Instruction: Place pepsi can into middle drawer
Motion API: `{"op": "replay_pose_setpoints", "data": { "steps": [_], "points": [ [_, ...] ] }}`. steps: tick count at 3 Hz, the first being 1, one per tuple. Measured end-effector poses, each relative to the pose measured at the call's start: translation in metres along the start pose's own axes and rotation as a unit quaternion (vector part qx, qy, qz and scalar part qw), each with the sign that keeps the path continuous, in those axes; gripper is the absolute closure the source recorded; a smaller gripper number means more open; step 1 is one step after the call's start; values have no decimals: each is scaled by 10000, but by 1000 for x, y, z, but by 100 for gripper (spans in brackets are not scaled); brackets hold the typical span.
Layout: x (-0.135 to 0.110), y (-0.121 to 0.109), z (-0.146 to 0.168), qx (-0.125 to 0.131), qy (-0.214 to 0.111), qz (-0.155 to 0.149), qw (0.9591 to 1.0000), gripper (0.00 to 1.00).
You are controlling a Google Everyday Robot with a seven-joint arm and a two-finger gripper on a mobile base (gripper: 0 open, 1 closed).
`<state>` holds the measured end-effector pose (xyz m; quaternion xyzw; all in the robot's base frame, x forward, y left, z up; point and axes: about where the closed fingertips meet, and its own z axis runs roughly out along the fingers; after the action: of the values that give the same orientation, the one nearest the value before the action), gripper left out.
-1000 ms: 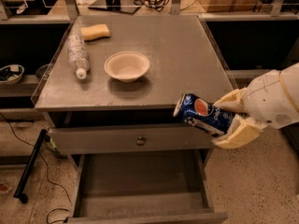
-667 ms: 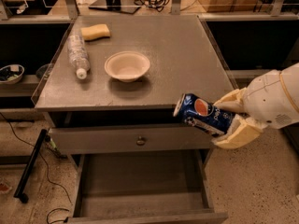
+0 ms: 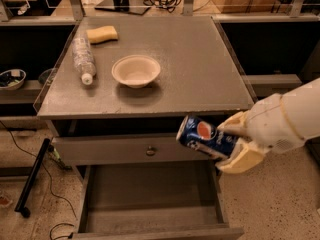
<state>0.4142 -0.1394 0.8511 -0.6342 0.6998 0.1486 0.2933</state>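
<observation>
By cabinet (image 3: pixel 200 79): gripper (image 3: pixel 231 145) w/ blue pepsi can (image 3: pixel 201 134).

One gripper (image 3: pixel 227 144) hangs just off the front right corner of the tabletop (image 3: pixel 200 64). Its two fingers are clamped on one pepsi can (image 3: pixel 205 136), which is tilted with its top toward the left.

Three things lie on the tabletop, one of each kind:
- One clear plastic bottle (image 3: pixel 82 59) lies on its side along the left edge.
- One yellow sponge (image 3: pixel 102 34) sits near the back left corner.
- One pale bowl (image 3: pixel 136 70) stands just right of the bottle, apart from it.

Two drawers show under the top. One drawer front (image 3: pixel 100 150) is closed and bears one round knob (image 3: pixel 150 150). Below it, one middle drawer (image 3: pixel 150 194) is pulled open.
</observation>
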Motion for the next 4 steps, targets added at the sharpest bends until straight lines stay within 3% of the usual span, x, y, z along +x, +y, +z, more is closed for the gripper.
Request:
{"op": "replay_pose_setpoints", "data": {
  "steps": [2,4],
  "points": [
    [29,16,58,-115,470,149,9987,100],
    [37,16,83,-130,534,169,9983,100]
  ]
}}
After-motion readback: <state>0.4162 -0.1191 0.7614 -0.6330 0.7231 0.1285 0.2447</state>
